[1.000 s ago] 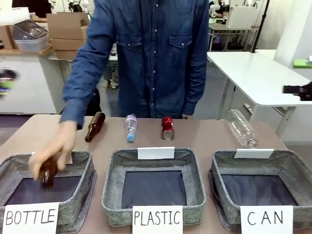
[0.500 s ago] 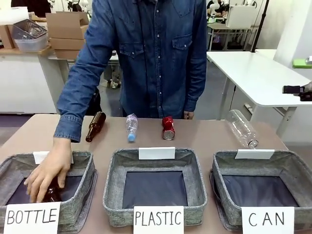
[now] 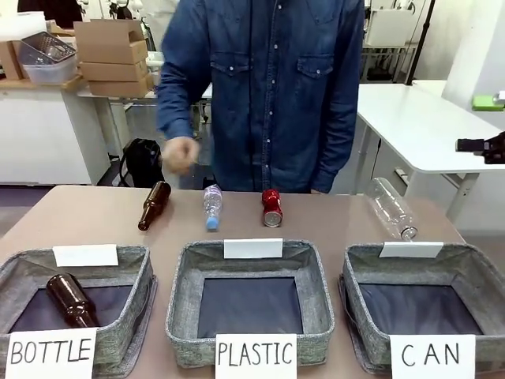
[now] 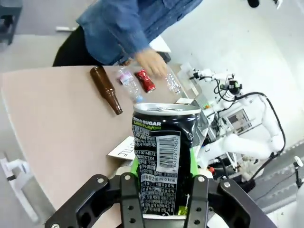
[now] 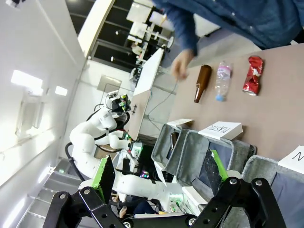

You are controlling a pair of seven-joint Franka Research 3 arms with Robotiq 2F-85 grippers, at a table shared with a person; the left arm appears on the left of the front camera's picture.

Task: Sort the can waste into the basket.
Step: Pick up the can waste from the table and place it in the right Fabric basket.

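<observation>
Left gripper [image 4: 162, 184] is clamped on the black can [image 4: 164, 152], its green pads pressed to both sides and the can upright, held off the table surface. The red can [image 3: 271, 207] lies on its side on the far half of the table, at about ten o'clock from the CAN basket [image 3: 359, 308], which shows only its dark lining. Right gripper [image 5: 159, 175] stands with its fingers spread wide and nothing between them.

The change is on the other side. The person's hand [image 3: 181, 154], which a second ago was lowering a brown bottle into the BOTTLE basket [image 3: 136, 300], has let go and drawn back to waist height; that sorted bottle [image 3: 69, 298] now lies tilted inside. This does nothing for the cans. By my reading both are still to go in, the black one first since it is already gripped.

A second brown bottle [image 3: 154, 205] and a small plastic bottle [image 3: 211, 207] lie at nine o'clock from the red can, the plastic one nearer. The PLASTIC basket [image 3: 317, 292] sits at six o'clock from it.

A large clear bottle [image 3: 390, 207] lies just past the CAN basket's far rim, at twelve o'clock, and could be nudged on the drop. The person's hand hovers above the row and may reach in again.
</observation>
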